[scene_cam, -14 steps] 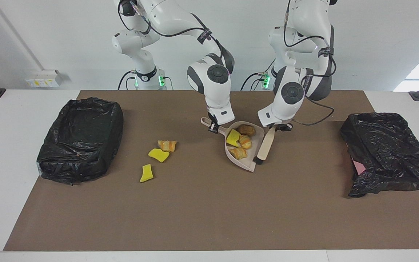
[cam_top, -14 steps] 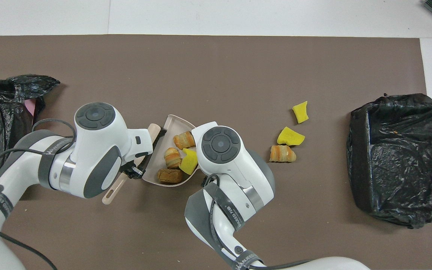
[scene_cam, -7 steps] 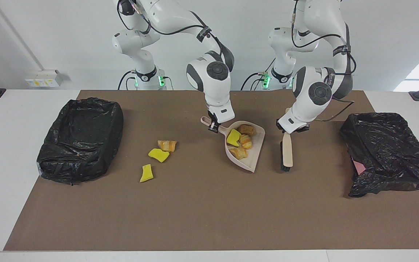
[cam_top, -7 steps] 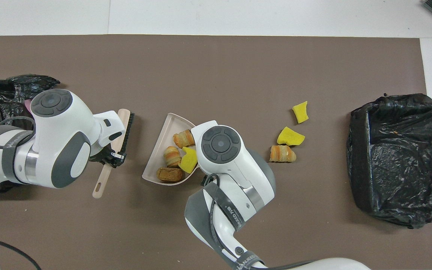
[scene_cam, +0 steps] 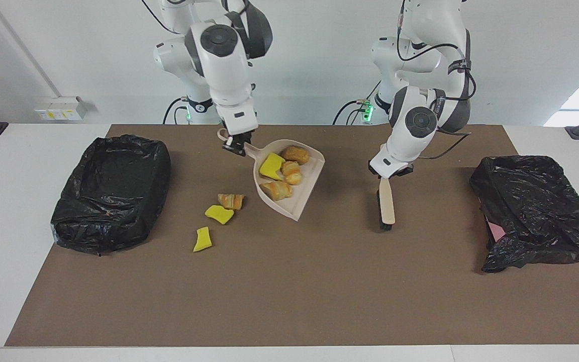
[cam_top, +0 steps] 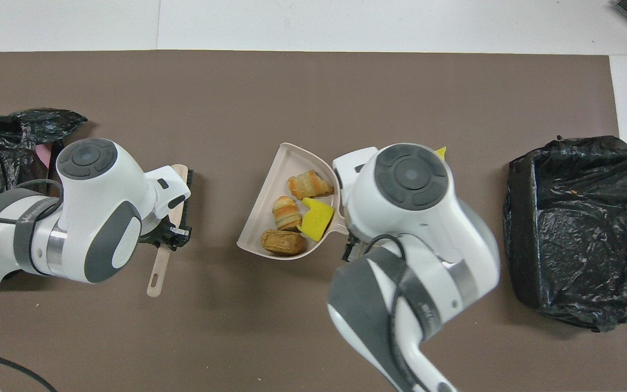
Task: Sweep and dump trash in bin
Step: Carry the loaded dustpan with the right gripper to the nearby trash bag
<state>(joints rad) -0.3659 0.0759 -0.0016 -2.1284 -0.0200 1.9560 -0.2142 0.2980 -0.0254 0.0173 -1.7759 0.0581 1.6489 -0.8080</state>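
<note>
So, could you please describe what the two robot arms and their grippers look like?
Both arms are glossy white with dark grey joint sections and round grey end caps. Black cables run along them, strapped by black bands with white lettering. Green lights glow at both bases. The left gripper and right gripper are small and black under white wrist blocks.

Facing camera high, opposite robots; overhead looks down; both share mat point(scene_cam: 289, 281).
</note>
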